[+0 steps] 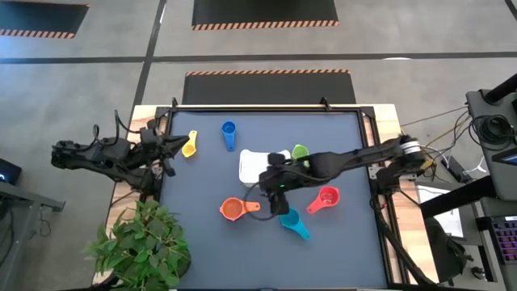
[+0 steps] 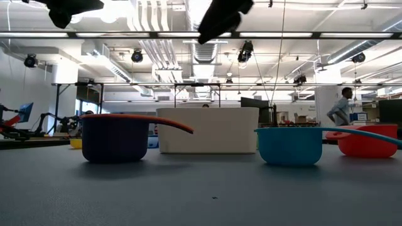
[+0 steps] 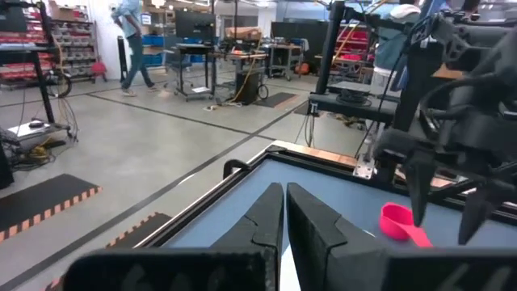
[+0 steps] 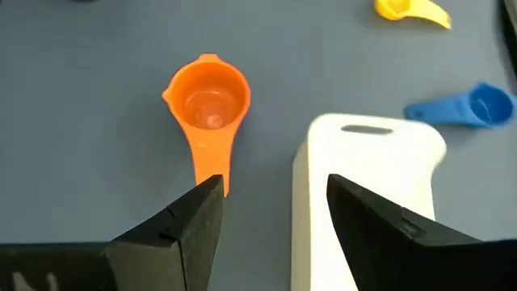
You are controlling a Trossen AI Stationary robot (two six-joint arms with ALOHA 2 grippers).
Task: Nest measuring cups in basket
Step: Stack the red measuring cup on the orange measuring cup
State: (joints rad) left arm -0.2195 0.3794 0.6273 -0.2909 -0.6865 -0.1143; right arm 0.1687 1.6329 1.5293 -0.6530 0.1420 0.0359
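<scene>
The white basket (image 1: 252, 166) (image 4: 367, 174) stands on the mat near the table's middle. Around it on the mat lie the orange cup (image 1: 232, 209) (image 4: 208, 97), teal cup (image 1: 295, 223) (image 2: 290, 145), red cup (image 1: 325, 198), green cup (image 1: 300, 151), blue cup (image 1: 229, 133) and yellow cup (image 1: 190, 146). No purple cup shows. My right gripper (image 1: 273, 204) (image 4: 275, 202) hangs open above the mat, between the orange cup's handle (image 4: 212, 166) and the basket, touching nothing. My left gripper (image 1: 166, 153) (image 3: 284, 212) waits shut at the table's left edge.
A potted plant (image 1: 141, 246) stands at the table's near left corner. The mat's raised frame (image 1: 367, 174) borders the work area. In the low view the orange cup (image 2: 116, 136) and the teal cup stand in front of the basket (image 2: 207, 130). A person (image 2: 342, 107) walks far behind.
</scene>
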